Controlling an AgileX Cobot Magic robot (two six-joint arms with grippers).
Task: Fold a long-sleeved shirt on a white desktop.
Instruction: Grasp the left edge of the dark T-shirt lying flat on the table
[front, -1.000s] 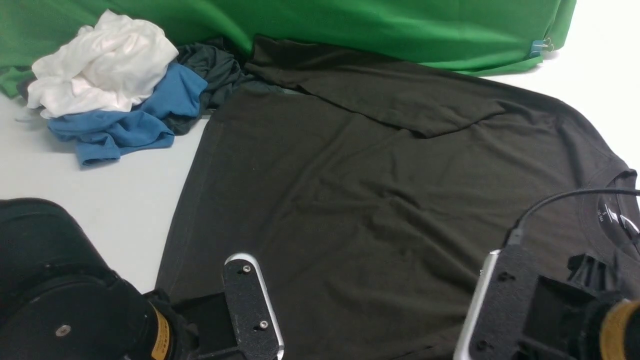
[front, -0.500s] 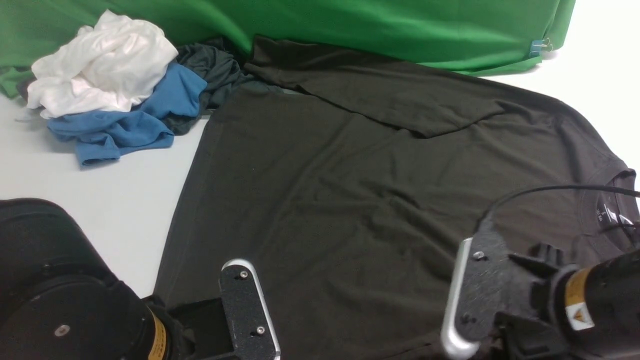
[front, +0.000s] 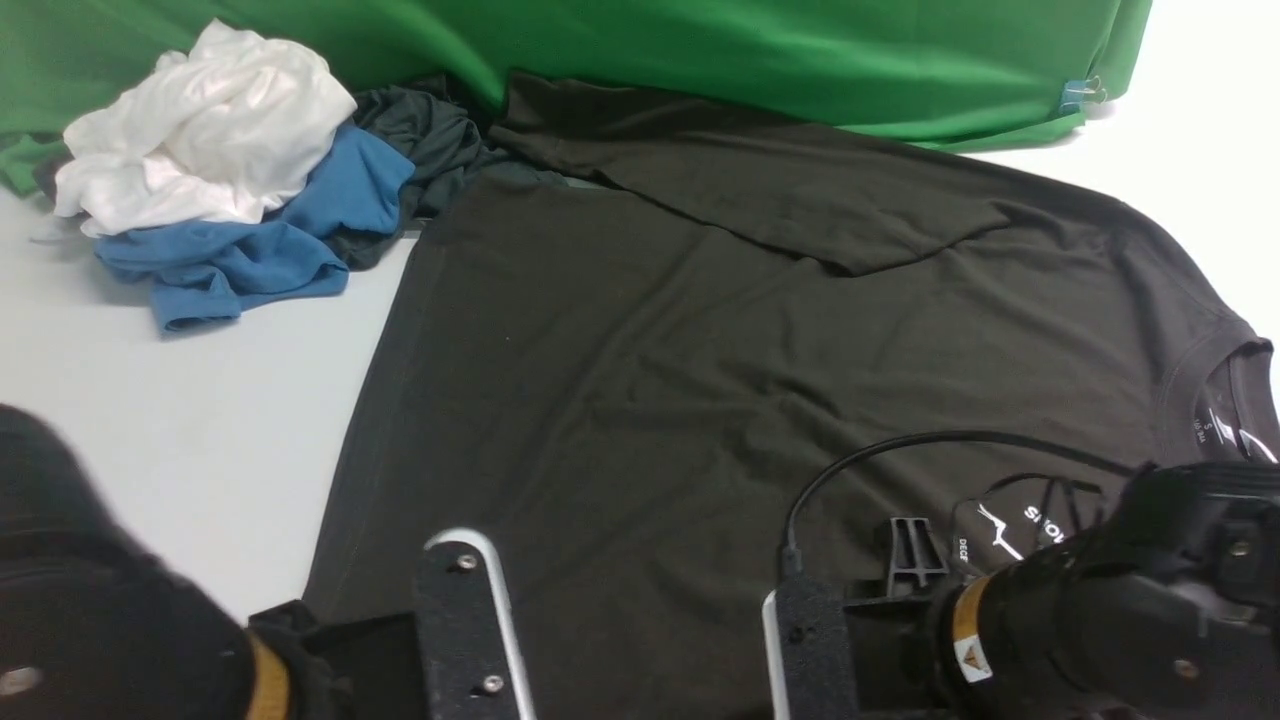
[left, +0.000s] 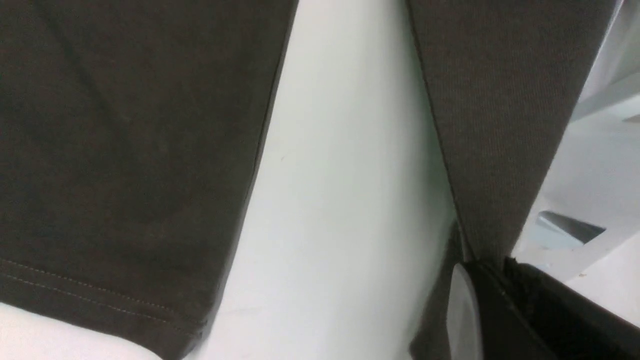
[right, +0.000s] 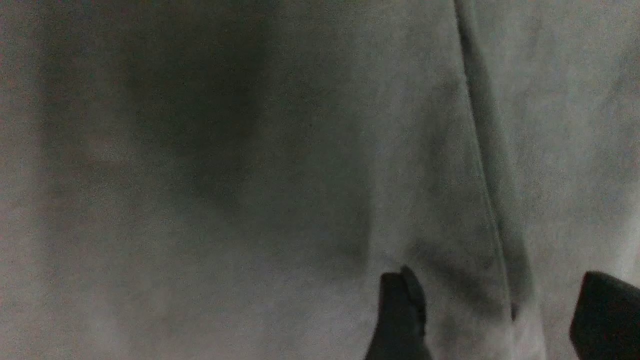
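Note:
The long-sleeved shirt (front: 700, 380) lies spread, black-brown, over the white desktop (front: 200, 400), its collar (front: 1225, 390) at the right. A white print on the shirt shows beside my right arm. In the left wrist view my left gripper (left: 482, 262) is shut on a taut strip of the shirt (left: 500, 125), with bare desktop (left: 340, 200) between that strip and the hem. In the right wrist view my right gripper (right: 500, 315) is open, its fingertips (right: 400, 310) apart over the shirt (right: 250, 150), nothing between them. Both grippers are only partly in sight in the front view.
A white garment (front: 210, 130), a blue one (front: 260, 240) and a dark grey one (front: 420, 130) are piled at the back left. A green cloth (front: 750, 50) runs along the back edge, with a blue clip (front: 1078, 95) at its right end.
My right arm has swung left and lower, its jaws have opened, and the white print on the shirt now shows beside it. The left arm has shifted slightly left.

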